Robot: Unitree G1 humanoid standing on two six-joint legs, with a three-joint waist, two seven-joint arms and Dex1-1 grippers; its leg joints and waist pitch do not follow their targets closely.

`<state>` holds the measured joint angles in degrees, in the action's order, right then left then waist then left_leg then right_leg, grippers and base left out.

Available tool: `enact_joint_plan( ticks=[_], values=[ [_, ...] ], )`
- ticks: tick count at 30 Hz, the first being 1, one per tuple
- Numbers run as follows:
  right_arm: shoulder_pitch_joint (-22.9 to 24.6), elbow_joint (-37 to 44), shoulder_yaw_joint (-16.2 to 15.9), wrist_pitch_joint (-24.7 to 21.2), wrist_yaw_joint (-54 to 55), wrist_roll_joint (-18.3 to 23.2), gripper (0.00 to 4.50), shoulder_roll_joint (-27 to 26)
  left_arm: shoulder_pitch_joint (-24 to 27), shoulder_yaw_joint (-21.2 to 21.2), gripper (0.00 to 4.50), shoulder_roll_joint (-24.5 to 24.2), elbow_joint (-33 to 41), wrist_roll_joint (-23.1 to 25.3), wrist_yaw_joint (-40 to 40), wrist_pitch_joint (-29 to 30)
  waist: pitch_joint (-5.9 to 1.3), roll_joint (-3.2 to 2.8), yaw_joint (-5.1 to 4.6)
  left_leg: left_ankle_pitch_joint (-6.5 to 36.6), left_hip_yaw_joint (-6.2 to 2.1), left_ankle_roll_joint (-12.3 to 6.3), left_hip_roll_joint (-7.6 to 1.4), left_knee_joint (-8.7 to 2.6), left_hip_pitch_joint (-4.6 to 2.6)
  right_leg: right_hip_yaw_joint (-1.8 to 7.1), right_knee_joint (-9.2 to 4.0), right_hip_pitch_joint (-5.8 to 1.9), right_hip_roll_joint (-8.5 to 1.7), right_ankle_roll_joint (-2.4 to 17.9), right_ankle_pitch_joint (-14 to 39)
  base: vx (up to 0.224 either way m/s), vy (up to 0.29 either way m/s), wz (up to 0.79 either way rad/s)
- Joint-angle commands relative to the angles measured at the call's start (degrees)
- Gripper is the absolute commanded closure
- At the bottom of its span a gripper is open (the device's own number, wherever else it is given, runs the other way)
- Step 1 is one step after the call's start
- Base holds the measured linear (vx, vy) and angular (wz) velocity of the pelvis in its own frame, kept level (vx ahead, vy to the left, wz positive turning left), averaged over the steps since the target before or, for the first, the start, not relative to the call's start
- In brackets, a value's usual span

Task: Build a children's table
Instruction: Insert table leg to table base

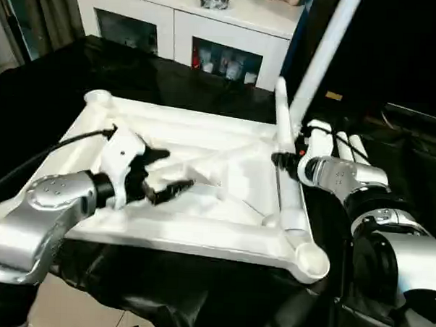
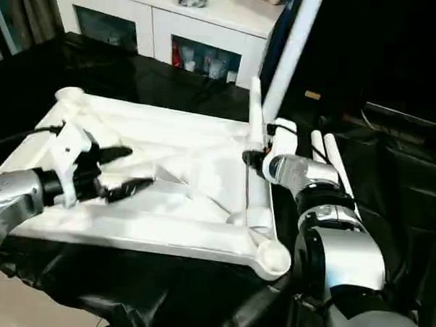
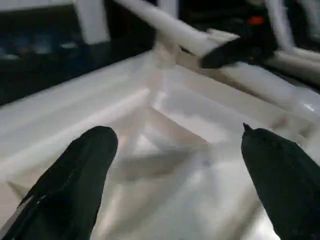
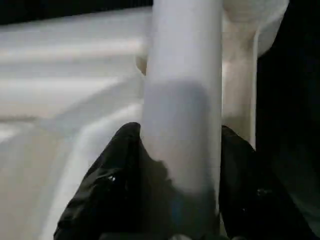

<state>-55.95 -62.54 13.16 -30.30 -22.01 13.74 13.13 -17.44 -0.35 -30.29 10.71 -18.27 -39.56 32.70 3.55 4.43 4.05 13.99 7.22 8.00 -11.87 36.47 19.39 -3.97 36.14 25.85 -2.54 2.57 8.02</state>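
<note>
the right pincer (image 4: 182,165) clamps a leg (image 4: 182,100) lying along the upturned tabletop's (image 1: 202,206) right edge — long axis running toward the near corner socket (image 1: 311,260); the left pincer (image 1: 163,172) hovers wide open over the ribs — farther off.

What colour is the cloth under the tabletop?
Black; clearest in the left eye view.
</note>
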Motion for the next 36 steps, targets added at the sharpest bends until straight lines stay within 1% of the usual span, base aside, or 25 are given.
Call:
enact_joint_plan(
  ticks=[1, 2, 3, 4, 5, 7, 8, 10, 12, 13, 16, 17, 18, 19, 21, 22, 23, 24, 25, 26, 27, 29, 32, 35, 36],
  values=[
    [0.8, 7.5, -0.1, 1.6, -5.0, 2.3, 2.76, 0.0, -3.2, 1.2, 0.00, 1.8, -1.9, 1.3, 3.2, -2.2, -4.13, -1.39, 0.44, 3.6, 1.47, -0.64, 0.29, -4.50, 1.50, 2.34, -4.14, -5.01, -3.68, 7.5, 16.6, 0.000, 0.000, 0.00],
    [1.4, 9.5, -0.3, 1.7, -6.1, 2.8, 2.76, -0.1, -4.0, 1.3, 0.00, 2.5, -2.7, 1.6, 4.0, -2.9, -4.28, -1.29, 0.51, 3.1, 1.43, -0.71, 0.14, -4.44, 1.44, 2.38, -3.89, -5.09, -3.87, 7.6, 16.0, 0.000, 0.000, 0.00],
    [2.9, 13.6, -0.9, 2.1, -7.9, 3.4, 2.78, -0.2, -5.9, 1.5, 0.00, 3.9, -4.3, 2.3, 5.9, -4.0, -4.28, -1.75, 0.61, 2.7, 1.27, -0.87, 0.17, -4.56, 1.45, 2.36, -3.78, -5.19, -3.86, 8.1, 15.4, 0.000, 0.000, 0.00],
    [3.1, 14.3, -1.0, 2.2, -8.2, 3.5, 2.78, -0.2, -6.2, 1.5, 0.00, 4.1, -4.5, 2.4, 6.2, -4.2, -4.38, -1.38, 0.59, 2.0, 1.35, -1.13, 0.16, -4.41, 1.43, 2.39, -3.76, -5.30, -3.86, 8.0, 14.6, 0.000, 0.000, 0.00],
    [4.6, 18.5, -1.7, 2.0, -9.8, 4.1, 2.78, -0.2, -8.4, 1.6, 0.00, 5.6, -6.5, 3.1, 8.2, -5.3, -4.38, -1.90, 0.61, 1.8, 1.22, -1.16, 0.21, -4.49, 1.52, 2.35, -3.68, -5.39, -3.79, 8.4, 14.2, 0.000, 0.000, 0.00],
    [6.3, 23.6, -2.2, 0.9, -11.9, 5.5, 2.79, -0.1, -11.0, 1.7, 0.00, 7.2, -8.8, 3.3, 9.9, -6.1, -4.37, -1.50, 0.82, 1.9, 1.37, -1.45, 0.29, -4.43, 1.29, 2.30, -4.08, -5.25, -3.72, 8.0, 15.2, 0.000, 0.000, 0.00],
    [6.6, 24.5, -2.2, 0.7, -12.3, 5.8, 2.79, -0.1, -11.5, 1.8, 0.00, 7.5, -9.1, 3.2, 10.1, -6.1, -4.27, -1.85, 0.81, 2.2, 1.33, -1.38, 0.35, -4.49, 1.28, 2.33, -4.11, -5.30, -3.68, 7.7, 15.7, 0.000, 0.000, 0.00],
    [8.1, 28.9, -2.2, -0.1, -14.0, 7.8, 2.79, -0.2, -13.7, 2.7, 0.00, 9.1, -10.7, 1.9, 10.9, -5.5, -4.28, -1.71, 1.17, 2.2, 1.47, -1.56, 0.31, -4.44, 1.10, 2.30, -4.54, -5.10, -3.65, 7.2, 16.9, 0.000, 0.000, 0.00],
    [9.1, 32.2, -2.0, -1.7, -15.6, 9.8, 2.79, -0.2, -15.7, 3.9, 0.00, 10.9, -12.3, 0.5, 12.1, -4.9, -4.42, -1.73, 1.42, 1.8, 1.30, -1.41, 0.18, -4.50, 1.11, 2.30, -4.19, -5.18, -3.71, 7.4, 16.1, 0.000, 0.000, 0.00],
    [9.4, 33.5, -1.9, -2.4, -16.3, 10.7, 2.79, -0.2, -16.5, 4.5, 0.00, 11.7, -12.9, -0.3, 12.5, -4.6, -4.38, -1.81, 1.40, 1.9, 1.29, -1.45, 0.24, -4.54, 1.06, 2.26, -4.27, -5.13, -3.61, 7.5, 16.2, 0.000, 0.000, 0.00],
    [11.5, 40.5, -0.9, -7.0, -19.6, 15.6, 2.79, -0.4, -22.5, 8.9, 0.00, 17.8, -15.7, -11.1, 11.4, 2.0, -4.44, -1.46, 1.89, 1.8, 1.42, -1.34, 0.29, -4.37, 1.05, 2.29, -4.33, -5.20, -3.77, 8.1, 15.9, 0.000, 0.000, 0.00],
    [11.5, 40.5, -0.9, -7.0, -19.6, 15.6, 2.79, -0.4, -22.5, 8.9, 0.00, 17.8, -15.7, -11.1, 11.4, 2.0, -4.44, -1.48, 2.03, 1.6, 1.51, -1.45, 0.41, -4.30, 1.10, 2.34, -4.41, -5.23, -3.67, 8.1, 15.8, 0.000, 0.000, 0.00],
    [11.9, 42.2, -0.7, -8.2, -20.2, 16.8, 2.79, -0.4, -24.1, 9.6, 0.00, 19.4, -16.5, -14.0, 10.4, 3.6, -4.46, -1.55, 2.17, 1.6, 1.26, -1.40, 0.16, -4.43, 1.12, 2.23, -4.30, -5.09, -3.83, 8.3, 16.0, 0.000, 0.000, 0.00],
    [11.9, 42.4, -0.7, -8.3, -20.2, 16.9, 2.79, -0.5, -24.3, 9.7, 0.00, 19.5, -16.6, -14.3, 10.4, 3.8, -4.52, -1.45, 2.33, 1.3, 1.37, -1.40, 0.30, -4.34, 1.16, 2.22, -4.31, -5.22, -3.85, 8.1, 16.1, 0.000, 0.000, 0.00],
    [13.1, 46.7, -0.5, -10.9, -20.0, 19.2, 2.79, -0.7, -27.3, 10.3, 0.00, 22.5, -18.4, -18.2, 8.9, 5.9, -4.42, -1.39, 2.56, 1.2, 1.42, -1.54, 0.39, -4.33, 1.27, 2.22, -4.58, -5.26, -3.84, 7.5, 16.8, 0.000, 0.000, 0.00],
    [13.1, 47.1, -0.4, -11.2, -19.9, 19.5, 2.79, -0.8, -27.6, 10.2, 0.00, 22.8, -18.6, -18.5, 8.8, 6.2, -4.51, -1.35, 2.75, 0.6, 1.37, -1.70, 0.39, -4.34, 1.29, 2.19, -4.55, -5.38, -3.82, 7.0, 17.1, 0.000, 0.000, 0.00],
    [13.3, 48.5, -0.1, -12.2, -19.2, 20.4, 2.79, -1.0, -28.6, 10.1, 0.00, 23.8, -19.1, -19.5, 8.3, 7.1, -4.48, -1.88, 2.68, 0.4, 1.26, -1.69, 0.37, -4.40, 1.39, 2.19, -4.56, -5.30, -3.77, 7.0, 17.0, 0.000, 0.000, 0.00],
    [13.1, 49.7, 0.3, -13.1, -18.4, 21.4, 2.79, -1.4, -29.4, 9.6, 0.00, 24.6, -19.6, -19.6, 7.9, 7.4, -4.50, -1.87, 2.55, 0.6, 1.41, -1.75, 0.51, -4.29, 1.27, 2.11, -5.03, -5.27, -3.58, 6.3, 17.1, 0.000, 0.000, 0.00],
    [13.1, 49.7, 0.3, -13.1, -18.4, 21.4, 2.79, -1.4, -29.4, 9.6, 0.00, 24.6, -19.6, -19.6, 7.9, 7.4, -4.60, -1.79, 2.60, 0.4, 1.28, -1.79, 0.43, -4.35, 1.27, 2.05, -4.79, -5.41, -3.64, 6.4, 16.8, 0.000, 0.000, 0.00],
    [13.0, 50.5, 0.6, -13.8, -17.8, 22.2, 2.79, -1.7, -29.9, 9.2, 0.00, 25.0, -20.0, -19.5, 7.7, 7.5, -4.58, -1.65, 2.62, 0.0, 1.28, -1.85, 0.44, -4.35, 1.56, 2.06, -4.74, -5.57, -3.76, 6.3, 16.6, 0.000, 0.000, 0.00],
    [13.5, 53.5, 0.3, -15.7, -17.3, 23.4, 2.79, -1.7, -31.4, 10.0, 0.00, 26.1, -21.8, -19.9, 8.4, 7.7, -4.54, -2.14, 2.64, -0.1, 1.28, -1.83, 0.57, -4.33, 1.47, 2.10, -4.87, -5.48, -3.63, 6.0, 17.0, 0.000, 0.000, 0.00],
    [13.6, 53.7, 0.3, -15.8, -17.3, 23.5, 2.79, -1.7, -31.5, 10.0, 0.00, 26.1, -21.9, -19.9, 8.5, 7.7, -4.61, -1.95, 2.67, -0.3, 1.29, -2.15, 0.62, -4.26, 1.45, 2.02, -5.06, -5.58, -3.54, 5.5, 17.1, 0.000, 0.000, 0.00],
    [14.7, 57.9, -0.3, -18.2, -17.2, 25.1, 2.79, -1.6, -34.0, 11.4, 0.00, 27.5, -23.4, -23.1, 8.8, 9.3, -4.56, -2.11, 2.70, -0.6, 1.31, -2.14, 0.72, -4.26, 1.66, 1.97, -5.19, -5.65, -3.51, 5.1, 17.7, 0.000, 0.000, 0.00],
    [15.5, 60.4, -1.3, -19.4, -16.4, 25.5, 2.79, -1.6, -35.2, 10.9, 0.00, 28.6, -23.7, -24.6, 7.5, 10.6, -4.72, -2.58, 2.89, -1.6, 1.09, -1.91, 0.38, -4.28, 1.41, 1.87, -4.97, -5.44, -3.53, 5.9, 15.6, 0.000, 0.000, 0.00],
    [15.9, 61.7, -2.0, -19.8, -15.8, 25.6, 2.79, -1.7, -35.6, 9.9, 0.00, 29.1, -24.1, -23.8, 7.5, 10.5, -4.72, -2.44, 2.83, -1.5, 1.07, -1.93, 0.35, -4.28, 1.49, 1.85, -4.90, -5.47, -3.56, 6.6, 14.6, 0.000, 0.000, 0.00]
  ],
)
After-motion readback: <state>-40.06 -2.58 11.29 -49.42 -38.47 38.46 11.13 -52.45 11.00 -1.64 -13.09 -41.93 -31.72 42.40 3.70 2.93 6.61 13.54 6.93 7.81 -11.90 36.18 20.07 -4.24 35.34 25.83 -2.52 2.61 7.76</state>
